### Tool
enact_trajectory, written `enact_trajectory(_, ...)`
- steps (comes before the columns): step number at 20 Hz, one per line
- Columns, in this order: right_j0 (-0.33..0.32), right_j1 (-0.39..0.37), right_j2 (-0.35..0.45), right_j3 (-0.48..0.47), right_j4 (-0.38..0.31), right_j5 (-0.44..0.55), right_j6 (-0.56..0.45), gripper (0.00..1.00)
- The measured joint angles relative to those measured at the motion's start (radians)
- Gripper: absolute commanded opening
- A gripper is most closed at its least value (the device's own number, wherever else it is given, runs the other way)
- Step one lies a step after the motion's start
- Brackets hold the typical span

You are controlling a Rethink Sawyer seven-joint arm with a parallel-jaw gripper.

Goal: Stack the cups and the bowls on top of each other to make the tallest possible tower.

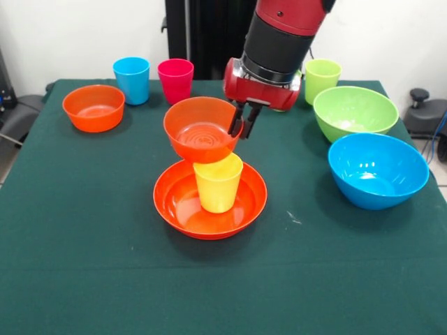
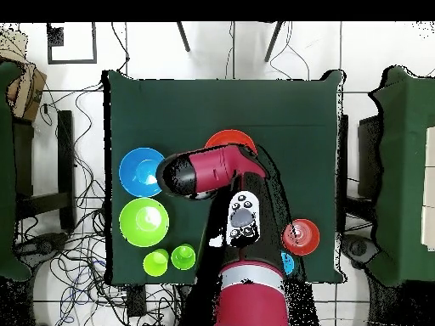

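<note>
Your tool is clamped on the right rim of a small glossy orange plastic bowl, one finger inside the rim and one outside. That bowl hangs tilted in the air just above and behind the mouth of a yellow tapered plastic cup, leaning toward the left of the cup rather than lying level. The yellow cup stands upright inside a wide, shallow orange plastic bowl resting on the dark green worktop; these two make up the tower as it stands.

Take the wide orange bowl as your landmark. Behind it and to its left you see a pink plastic cup and a sky blue plastic cup just beside each other, both upright. Farther left of those lies a second small orange plastic bowl, well apart from the tower. To the landmark's right sits a large blue plastic bowl, with a large lime green plastic bowl behind it and a light green plastic cup beyond that, near the worktop's far edge.

From overhead, the red arm covers most of the tower.
</note>
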Motion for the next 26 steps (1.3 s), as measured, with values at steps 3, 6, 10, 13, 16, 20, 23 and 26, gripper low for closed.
enact_trajectory(3, 0.009, 0.008, -0.007, -0.004, 0.008, 0.000, 0.000, 0.00)
enact_trajectory(6, 0.014, 0.014, -0.013, -0.007, 0.015, 0.000, 0.000, 0.00)
enact_trajectory(10, 0.018, 0.024, -0.026, -0.016, 0.029, -0.001, 0.000, 0.00)
enact_trajectory(13, 0.019, 0.031, -0.032, -0.022, 0.037, -0.001, 0.000, 0.00)
enact_trajectory(16, 0.019, 0.035, -0.036, -0.026, 0.043, -0.006, 0.000, 0.00)
enact_trajectory(20, 0.020, 0.036, -0.042, -0.027, 0.049, -0.017, 0.000, 0.00)
enact_trajectory(23, 0.022, 0.036, -0.047, -0.027, 0.052, -0.022, 0.000, 0.00)
enact_trajectory(26, 0.024, 0.036, -0.053, -0.027, 0.057, -0.027, 0.000, 0.00)
